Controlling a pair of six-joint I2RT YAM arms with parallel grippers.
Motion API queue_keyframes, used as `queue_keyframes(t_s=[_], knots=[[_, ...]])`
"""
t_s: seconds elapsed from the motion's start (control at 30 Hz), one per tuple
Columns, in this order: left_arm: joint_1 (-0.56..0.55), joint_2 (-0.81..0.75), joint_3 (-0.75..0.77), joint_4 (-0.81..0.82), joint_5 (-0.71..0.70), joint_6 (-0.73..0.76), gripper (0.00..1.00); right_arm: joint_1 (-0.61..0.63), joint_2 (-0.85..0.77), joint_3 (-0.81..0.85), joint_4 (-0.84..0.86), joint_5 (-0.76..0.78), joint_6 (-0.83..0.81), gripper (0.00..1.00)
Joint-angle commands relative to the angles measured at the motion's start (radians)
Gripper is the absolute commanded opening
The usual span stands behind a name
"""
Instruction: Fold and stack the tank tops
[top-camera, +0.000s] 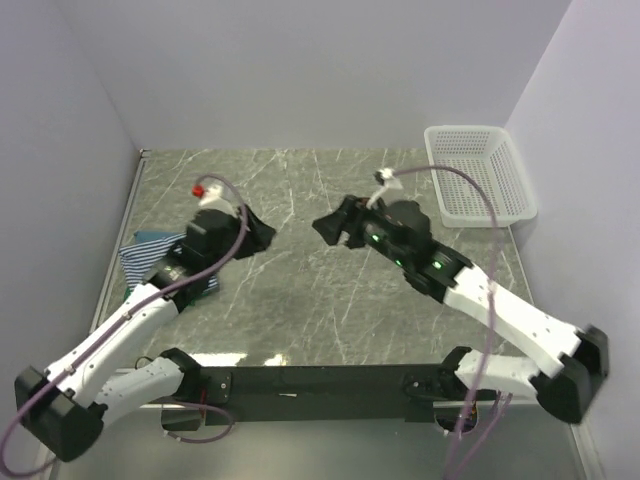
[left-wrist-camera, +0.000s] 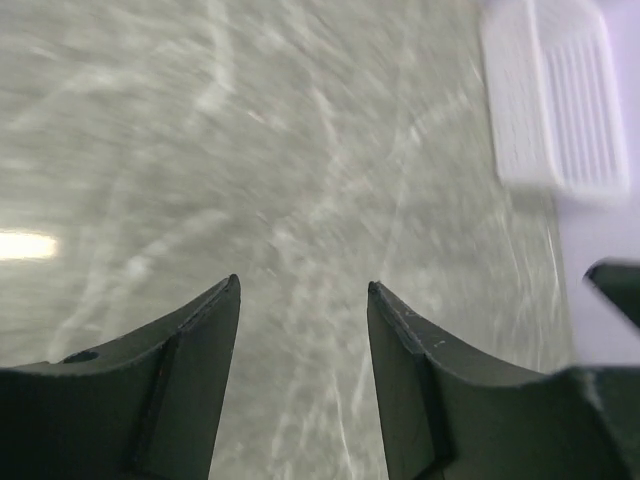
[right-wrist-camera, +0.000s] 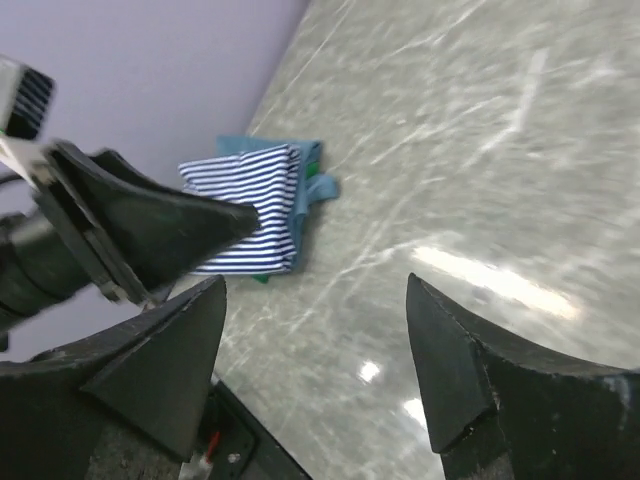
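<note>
The left arm (top-camera: 110, 345) reaches from its near-left base toward the far middle, and its left hand (top-camera: 256, 231) points right. The right arm (top-camera: 500, 305) stretches from the near-right base, far and leftward, with its right hand (top-camera: 325, 226) pointing left. The two hands face each other, near but apart. The left hand's fingers (left-wrist-camera: 200, 340) stand parted with nothing between them. The right hand's fingers (right-wrist-camera: 170, 340) are spread wide and also hold nothing.

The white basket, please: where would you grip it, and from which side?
Likely its left rim, from above: the basket stands upright and open, that thin wall would fit between the jaws, and its right side sits close to the room wall.
</note>
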Motion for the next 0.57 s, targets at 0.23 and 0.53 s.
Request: queue_keyframes(t_s=[0.23, 0.53], knots=[[-0.377, 0.073, -0.174, 0.288, -0.165, 0.0, 0.59, 0.01, -0.522, -0.43, -0.178, 0.288, 0.027, 0.86], [-0.434, 0.06, -0.197, 0.322, -0.166, 0.017, 0.59, 0.01, -0.675, -0.513, -0.273, 0.425, 0.074, 0.89]])
